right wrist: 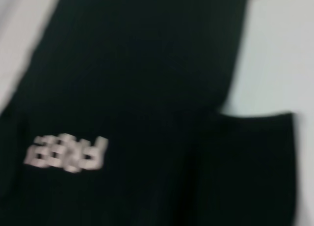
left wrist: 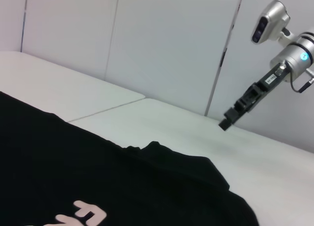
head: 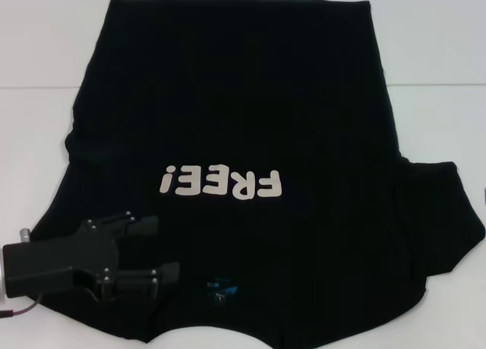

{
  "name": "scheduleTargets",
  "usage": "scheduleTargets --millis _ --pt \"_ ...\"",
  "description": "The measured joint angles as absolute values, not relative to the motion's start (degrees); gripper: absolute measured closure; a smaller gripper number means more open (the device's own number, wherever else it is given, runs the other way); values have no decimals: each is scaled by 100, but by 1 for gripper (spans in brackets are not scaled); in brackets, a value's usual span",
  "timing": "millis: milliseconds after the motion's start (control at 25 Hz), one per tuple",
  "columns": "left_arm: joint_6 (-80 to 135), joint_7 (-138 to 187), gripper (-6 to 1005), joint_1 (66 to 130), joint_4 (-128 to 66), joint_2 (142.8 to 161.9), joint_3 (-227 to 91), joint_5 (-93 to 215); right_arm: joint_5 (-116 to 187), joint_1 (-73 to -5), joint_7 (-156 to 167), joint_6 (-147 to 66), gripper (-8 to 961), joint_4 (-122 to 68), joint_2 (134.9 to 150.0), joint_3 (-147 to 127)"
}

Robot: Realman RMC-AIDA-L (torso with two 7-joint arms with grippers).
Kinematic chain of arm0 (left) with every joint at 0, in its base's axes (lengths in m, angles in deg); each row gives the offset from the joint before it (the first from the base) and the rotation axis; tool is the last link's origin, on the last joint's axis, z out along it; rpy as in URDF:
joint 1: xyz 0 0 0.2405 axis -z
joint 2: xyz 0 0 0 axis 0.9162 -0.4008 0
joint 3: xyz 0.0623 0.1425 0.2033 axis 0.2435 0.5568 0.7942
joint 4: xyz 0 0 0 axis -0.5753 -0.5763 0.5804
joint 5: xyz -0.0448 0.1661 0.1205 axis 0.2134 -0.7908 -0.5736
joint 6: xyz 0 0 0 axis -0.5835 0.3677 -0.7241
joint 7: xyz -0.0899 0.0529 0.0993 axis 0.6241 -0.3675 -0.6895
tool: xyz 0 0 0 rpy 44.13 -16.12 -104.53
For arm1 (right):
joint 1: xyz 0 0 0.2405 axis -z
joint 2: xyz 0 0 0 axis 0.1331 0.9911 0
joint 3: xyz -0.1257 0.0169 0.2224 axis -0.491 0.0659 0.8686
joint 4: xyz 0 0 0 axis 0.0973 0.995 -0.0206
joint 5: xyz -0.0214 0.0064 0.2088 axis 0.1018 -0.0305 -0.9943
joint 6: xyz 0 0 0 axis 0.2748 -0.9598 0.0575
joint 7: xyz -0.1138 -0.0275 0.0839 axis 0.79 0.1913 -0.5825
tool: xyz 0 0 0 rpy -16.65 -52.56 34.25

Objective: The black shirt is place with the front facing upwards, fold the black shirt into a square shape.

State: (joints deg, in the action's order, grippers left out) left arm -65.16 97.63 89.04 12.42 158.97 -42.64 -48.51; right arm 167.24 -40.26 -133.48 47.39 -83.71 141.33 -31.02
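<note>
I have the shirt spread flat on the white table, front up, collar nearest me, the "FREE!" lettering across its middle and the blue neck label at the near edge. My left gripper sits low over the near left shoulder area, fingers spread apart with cloth beneath them, nothing pinched yet. The right gripper hangs in the air well off to the far side of the table; I cannot tell whether its fingers are spread or closed.

My guess is that the step is taking the right sleeve with the right gripper to fold it in. To do it well, I'd drop the fingers squarely onto the cloth, catch both layers of the sleeve, and lift only enough to carry the edge over without dragging the whole body.

The fabric looks soft, matte and thin. The right sleeve lies flat; the left side looks bunched inward.
</note>
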Motion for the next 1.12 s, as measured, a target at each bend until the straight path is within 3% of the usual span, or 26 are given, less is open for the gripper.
scheduleTargets --millis 360,1120 --pt "-6499 9549 96 8885 1213 15885 -4554 -4850 17742 -4349 -13908 4341 111 -8102 14251 -3367" --pt "-6493 9552 97 8876 1232 15897 -4624 -4854 17781 -4677 -13928 3124 140 -6909 14249 -3795"
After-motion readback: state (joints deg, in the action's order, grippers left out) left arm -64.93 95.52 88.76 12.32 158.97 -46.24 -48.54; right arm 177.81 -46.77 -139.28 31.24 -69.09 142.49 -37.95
